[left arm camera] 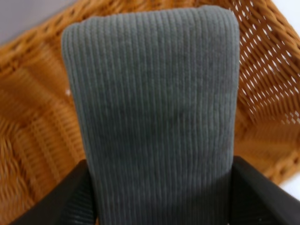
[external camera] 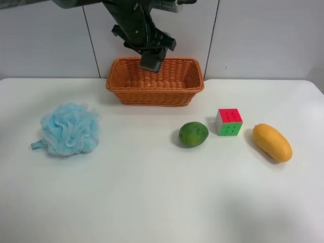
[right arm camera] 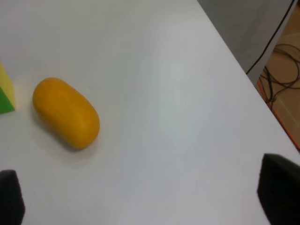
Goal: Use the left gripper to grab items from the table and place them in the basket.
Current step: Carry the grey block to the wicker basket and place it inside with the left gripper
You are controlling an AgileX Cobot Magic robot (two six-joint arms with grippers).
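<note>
Hanging over the orange-brown wicker basket (external camera: 152, 95), a gray block (left arm camera: 154, 108) is pinched by the left pincer (left arm camera: 159, 197), whose black fingers (left arm camera: 65, 201) are pressed against its two long sides. The block is covered in finely ribbed fabric and its corners are rounded. Its long axis is set straight out from the pincer, with the free end pointed down toward the woven floor. The right pincer (right arm camera: 145, 197) is spread wide above the white bench (right arm camera: 178, 84), near the yellow mango (right arm camera: 65, 112).
</note>
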